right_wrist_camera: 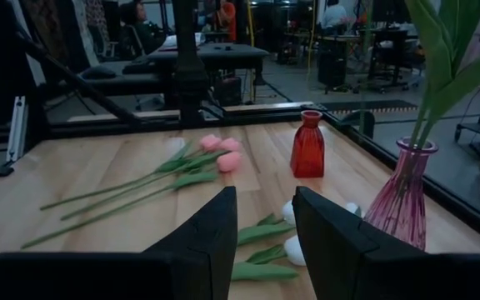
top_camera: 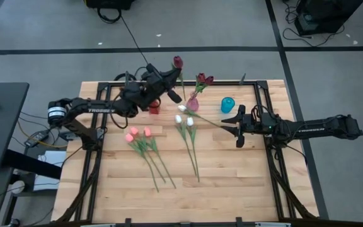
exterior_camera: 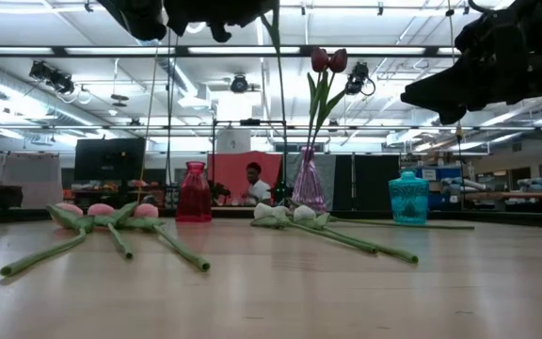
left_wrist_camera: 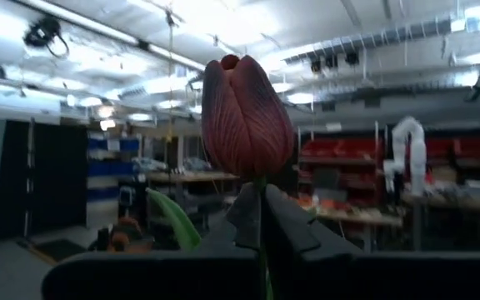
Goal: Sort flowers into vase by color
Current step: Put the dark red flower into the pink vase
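1. The left gripper (top_camera: 169, 81) hangs high over the far side of the table, closed on the stem of a dark red tulip (left_wrist_camera: 246, 115). The flower head stands upright just past its fingers, above and between the red vase (top_camera: 154, 108) and the pink vase (top_camera: 193, 103).
2. The right gripper (top_camera: 239, 128) waits well above the table, near the blue vase (top_camera: 227, 104). Its fingers are parted and hold nothing.
3. Done so far: two dark red tulips (top_camera: 203, 79) already stand in the pink vase. The held one looks like the third and last of that colour.
4. Left to do: three pink tulips (top_camera: 137, 133) lie together on the table, and three white tulips (top_camera: 184, 119) lie just beside them, nearer the right arm.
5. The red vase and the blue vase both appear empty.
6. My estimate is that about a quarter of the sorting is finished, nearly a third once the held flower is placed.
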`<action>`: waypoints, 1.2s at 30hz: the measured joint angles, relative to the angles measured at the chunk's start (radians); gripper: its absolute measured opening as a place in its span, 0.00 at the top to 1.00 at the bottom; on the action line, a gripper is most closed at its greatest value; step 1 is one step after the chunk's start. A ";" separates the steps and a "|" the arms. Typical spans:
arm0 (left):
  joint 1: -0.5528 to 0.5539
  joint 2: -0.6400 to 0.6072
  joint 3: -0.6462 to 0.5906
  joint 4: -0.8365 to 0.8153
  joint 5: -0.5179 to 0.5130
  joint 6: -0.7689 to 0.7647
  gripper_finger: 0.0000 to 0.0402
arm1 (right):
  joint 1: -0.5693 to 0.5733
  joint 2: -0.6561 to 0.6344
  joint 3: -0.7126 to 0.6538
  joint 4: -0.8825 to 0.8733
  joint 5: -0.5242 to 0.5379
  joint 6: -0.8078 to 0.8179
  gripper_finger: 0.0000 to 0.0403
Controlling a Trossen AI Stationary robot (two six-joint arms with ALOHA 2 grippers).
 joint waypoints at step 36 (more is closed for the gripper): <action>0.049 0.227 0.029 0.158 0.014 -0.034 0.99 | 0.000 0.001 0.000 -0.007 0.000 -0.022 0.67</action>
